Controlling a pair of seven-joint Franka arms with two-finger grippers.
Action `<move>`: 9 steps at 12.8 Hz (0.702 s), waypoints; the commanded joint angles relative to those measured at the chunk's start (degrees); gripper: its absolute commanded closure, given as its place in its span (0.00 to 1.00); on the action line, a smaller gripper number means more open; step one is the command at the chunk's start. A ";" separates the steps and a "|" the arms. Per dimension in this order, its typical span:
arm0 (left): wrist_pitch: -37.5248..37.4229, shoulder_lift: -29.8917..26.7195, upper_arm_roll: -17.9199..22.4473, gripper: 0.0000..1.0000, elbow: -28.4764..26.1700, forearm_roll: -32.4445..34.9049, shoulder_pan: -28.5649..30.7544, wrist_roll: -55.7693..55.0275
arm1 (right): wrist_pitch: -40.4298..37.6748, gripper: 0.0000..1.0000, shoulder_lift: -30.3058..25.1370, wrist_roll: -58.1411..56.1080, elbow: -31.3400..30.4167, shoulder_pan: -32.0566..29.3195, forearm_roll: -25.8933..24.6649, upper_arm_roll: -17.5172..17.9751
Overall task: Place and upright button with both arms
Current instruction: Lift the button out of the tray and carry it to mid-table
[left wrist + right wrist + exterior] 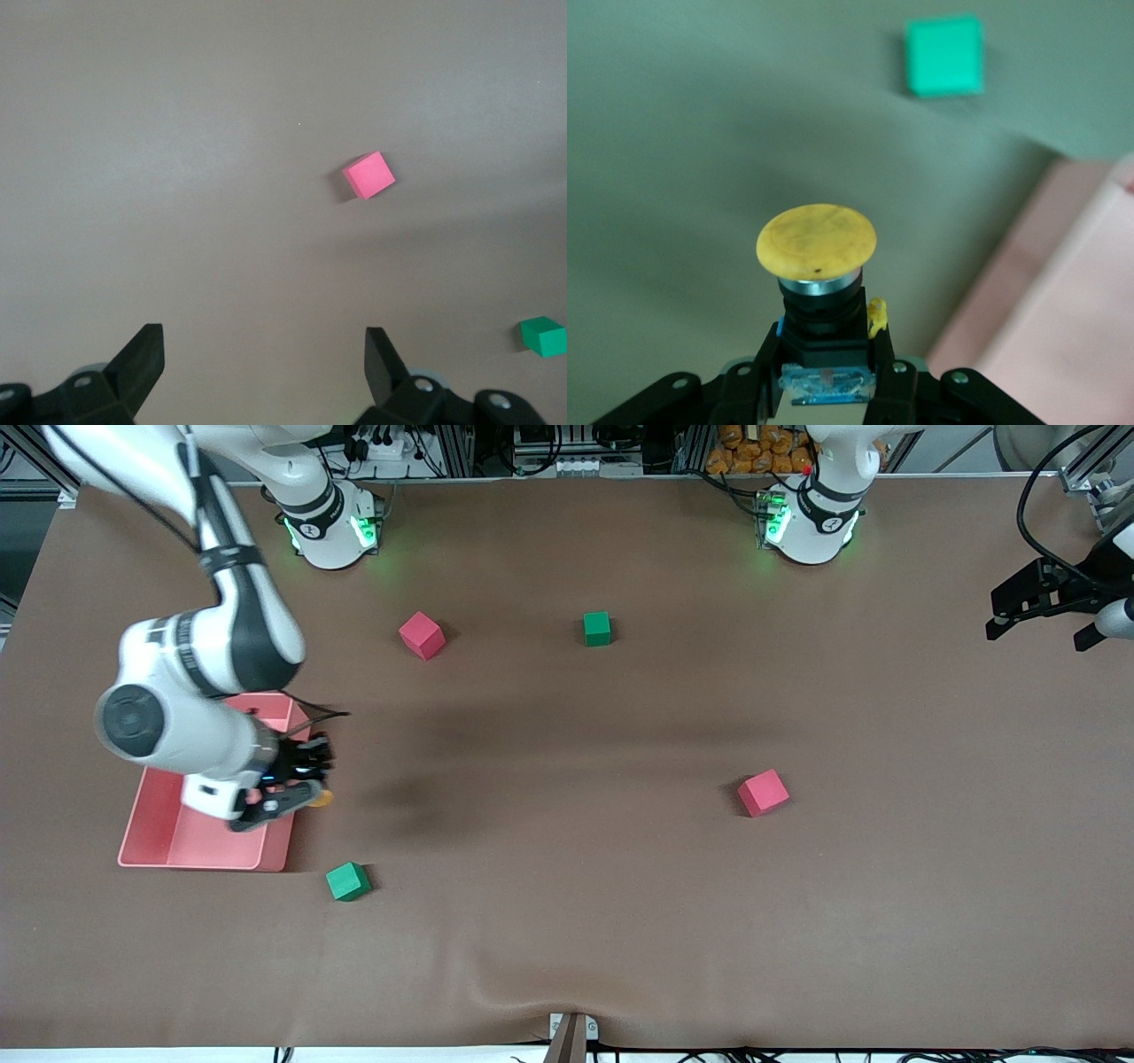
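From the front, your right gripper (297, 784) hangs over the edge of the pink tray (168, 841), at the right arm's end of the table. It holds the button (320, 797); you can just see the orange cap poking out past the tips. A green cube (347, 881) sits on the table near the tray, closer to the camera. Your left gripper (1036, 607) waits up high at the left arm's end, well away.

In the left wrist view, the left gripper (266, 363) has its fingers wide apart and nothing between them. Below it is bare table with a pink cube (369, 174) and another green cube (542, 336).

In the right wrist view, the right gripper (826, 376) is squeezed on the button's (818, 266) dark body. The fingers (753, 385) press on both sides, low down. The round cap sticks out past the tips and is free.

I think you are carrying it out to the open table. Move slowly so it does not slip. Keep clear of the tray wall and the cubes. Pick a bare spot both arms can reach, and lower it gently.
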 commanded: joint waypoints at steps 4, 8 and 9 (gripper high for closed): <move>-1.40 0.12 -0.06 0.00 0.66 -0.85 -0.01 1.26 | 10.55 0.88 9.97 3.39 7.74 12.68 8.02 -0.73; -1.40 0.55 -0.06 0.00 0.66 -0.94 -0.10 1.17 | 14.18 0.89 17.97 22.79 14.85 21.56 7.41 -0.90; -1.40 0.55 -0.06 0.00 0.75 -1.02 -0.10 1.17 | 14.96 0.89 19.47 25.89 16.35 23.23 7.41 -0.91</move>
